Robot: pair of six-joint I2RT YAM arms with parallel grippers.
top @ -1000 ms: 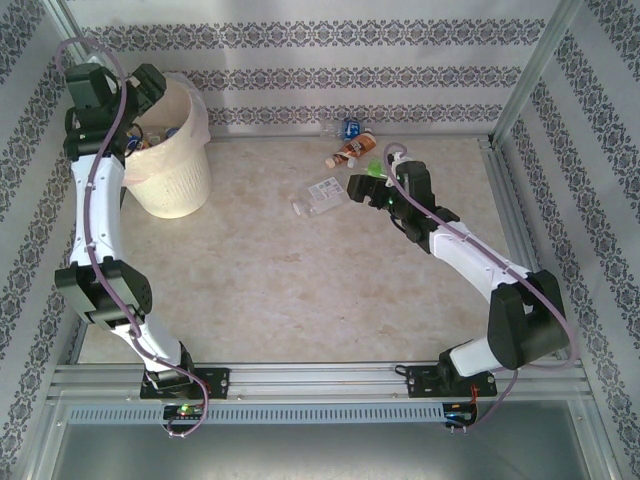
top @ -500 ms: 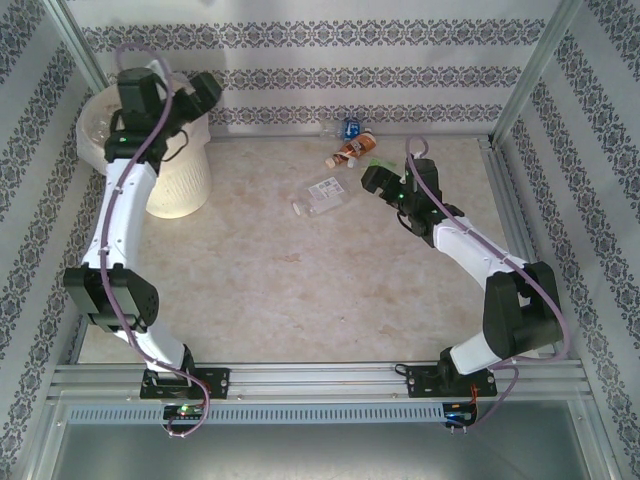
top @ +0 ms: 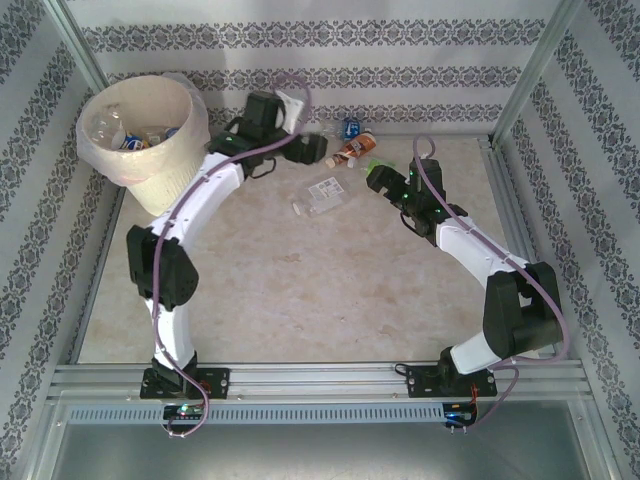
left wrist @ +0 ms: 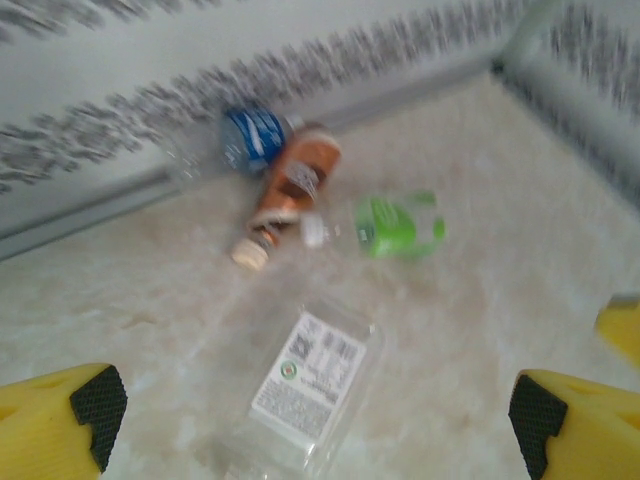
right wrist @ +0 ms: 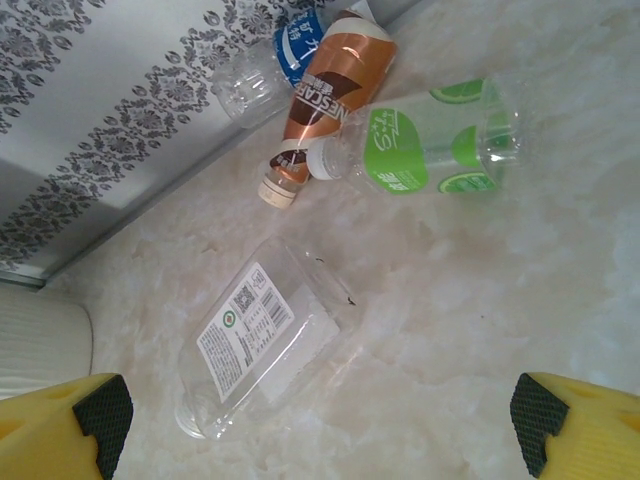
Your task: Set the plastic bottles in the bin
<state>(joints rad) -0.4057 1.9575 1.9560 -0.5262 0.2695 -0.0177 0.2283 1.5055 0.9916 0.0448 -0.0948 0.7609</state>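
Four plastic bottles lie on the table near the back wall: a clear one with a white label (top: 322,193) (left wrist: 310,385) (right wrist: 255,340), a brown one (top: 352,150) (left wrist: 290,190) (right wrist: 335,90), a blue-labelled one (top: 348,127) (left wrist: 250,138) (right wrist: 290,50) and a green-labelled one (left wrist: 395,225) (right wrist: 420,145). The cream bin (top: 170,180) stands at the back left with several bottles (top: 130,130) inside. My left gripper (top: 295,155) (left wrist: 315,425) hovers open just left of the loose bottles. To their right, the right gripper (top: 385,185) (right wrist: 315,430) hangs open and empty, partly covering the green bottle from above.
Patterned walls and metal frame posts (top: 520,90) close in the back and sides. The bin's ribbed wall (right wrist: 40,345) shows at the left edge of the right wrist view. Bare marble tabletop (top: 300,290) stretches between the two arms.
The left arm has swung from over the bin rightward to the loose bottles, uncovering the bin. The right gripper has drawn back slightly to the right.
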